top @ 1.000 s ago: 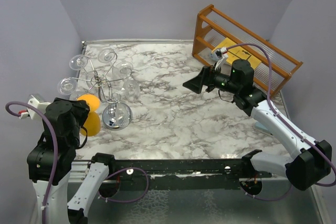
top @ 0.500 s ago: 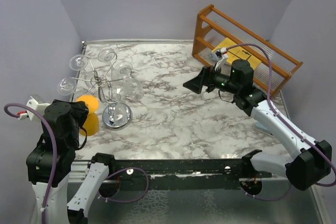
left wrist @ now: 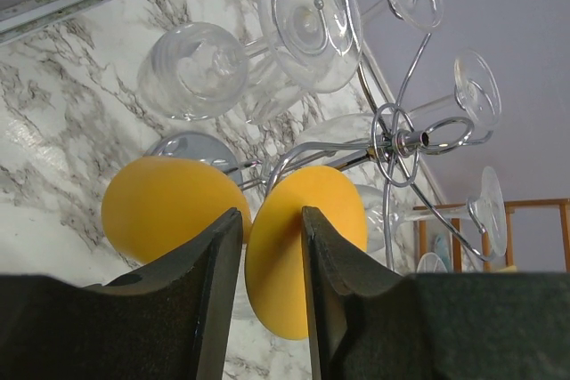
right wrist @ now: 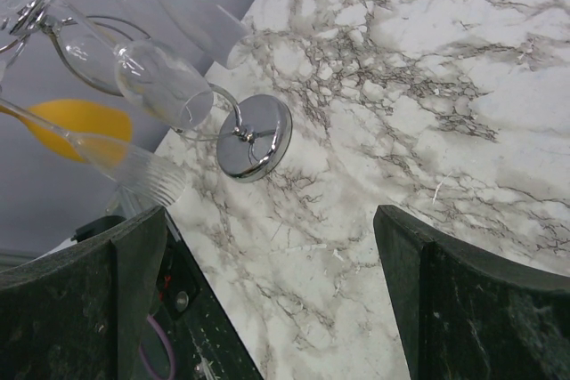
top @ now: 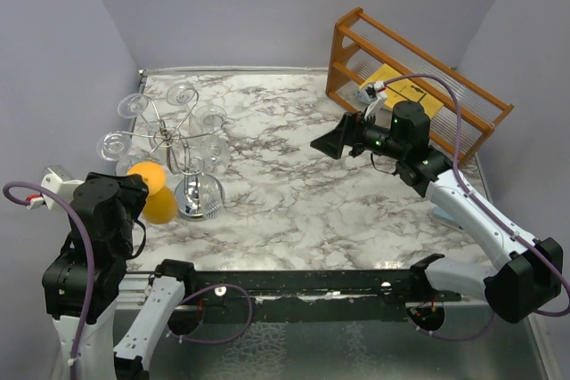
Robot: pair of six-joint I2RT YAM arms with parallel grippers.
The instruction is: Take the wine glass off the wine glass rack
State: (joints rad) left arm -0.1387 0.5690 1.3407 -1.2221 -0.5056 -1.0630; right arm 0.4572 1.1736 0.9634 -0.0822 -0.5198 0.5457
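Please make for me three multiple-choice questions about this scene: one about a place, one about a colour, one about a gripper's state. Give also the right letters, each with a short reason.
1. Where does the wooden slatted rack stand?
A) near left corner B) far right corner C) table centre
2. What colour is the wine glass at the left gripper?
A) clear B) orange C) blue
3. How is the right gripper?
A) open, empty B) shut on a glass C) shut, empty
Answers: 1 B, it stands at the back by the right wall; 2 B, an orange bowl and foot show at its jaws; 3 A, its jaws stand wide apart with nothing between.
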